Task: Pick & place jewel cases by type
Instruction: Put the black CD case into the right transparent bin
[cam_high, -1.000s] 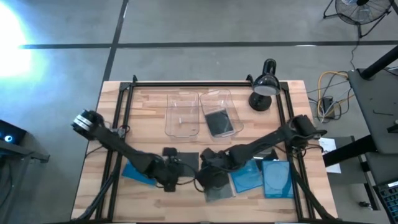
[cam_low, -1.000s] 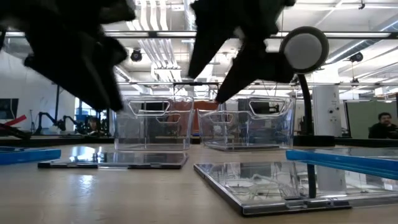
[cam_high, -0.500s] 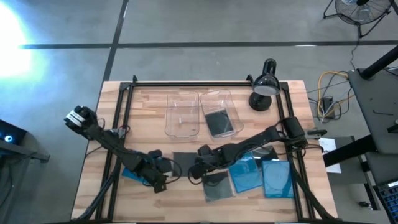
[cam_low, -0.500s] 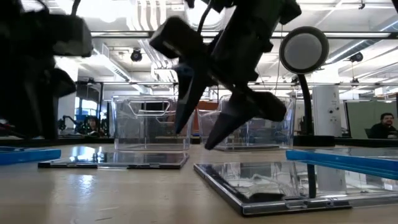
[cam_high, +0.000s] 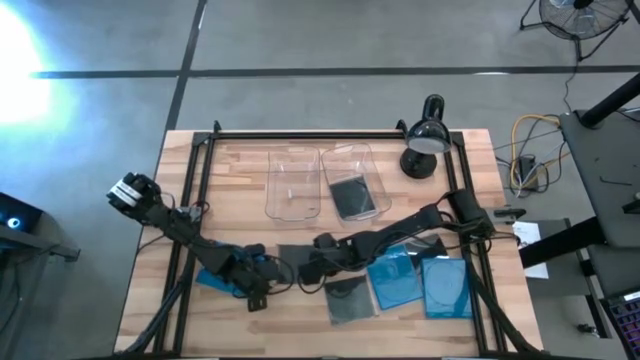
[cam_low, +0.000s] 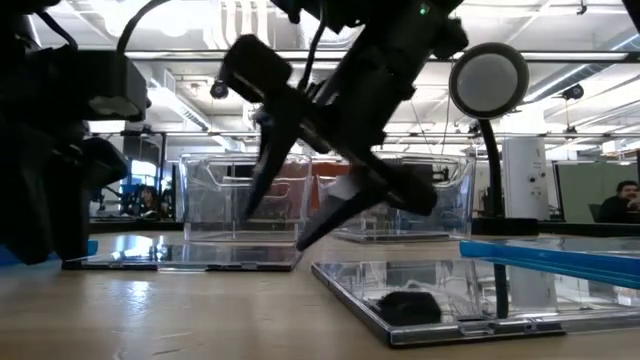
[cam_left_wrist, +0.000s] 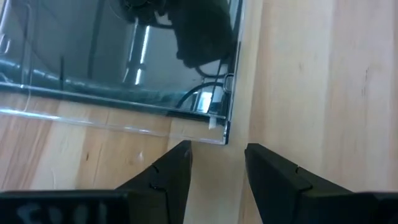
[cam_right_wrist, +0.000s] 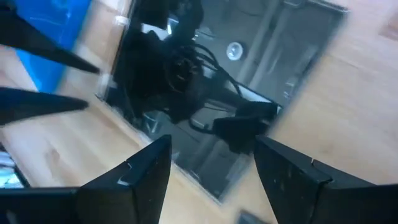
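Observation:
A dark jewel case (cam_high: 296, 253) lies flat near the table's middle front, between both grippers. My left gripper (cam_high: 258, 288) is open and low at the case's near-left corner (cam_left_wrist: 224, 134), which sits just ahead of its fingertips (cam_left_wrist: 217, 150). My right gripper (cam_high: 304, 272) is open and hangs tilted over the same case (cam_right_wrist: 236, 81), with its fingers (cam_low: 285, 215) slanting down toward the left. A second dark case (cam_high: 348, 298) and two blue cases (cam_high: 395, 280) (cam_high: 446, 286) lie flat to the right. Another blue case (cam_high: 212, 277) lies under my left arm.
Two clear bins (cam_high: 293, 185) (cam_high: 352, 182) stand side by side toward the far edge; the right one holds a dark case. A black desk lamp (cam_high: 425, 140) stands at the far right corner. A black rail frame (cam_high: 330, 133) borders the table. A person (cam_low: 620, 200) sits far behind.
My right gripper has moved toward the table's left and down, from over the near dark case to over the dark case in the middle, tipping its fingers down. My left gripper has drawn back a little toward the left edge, uncovering that case's left side.

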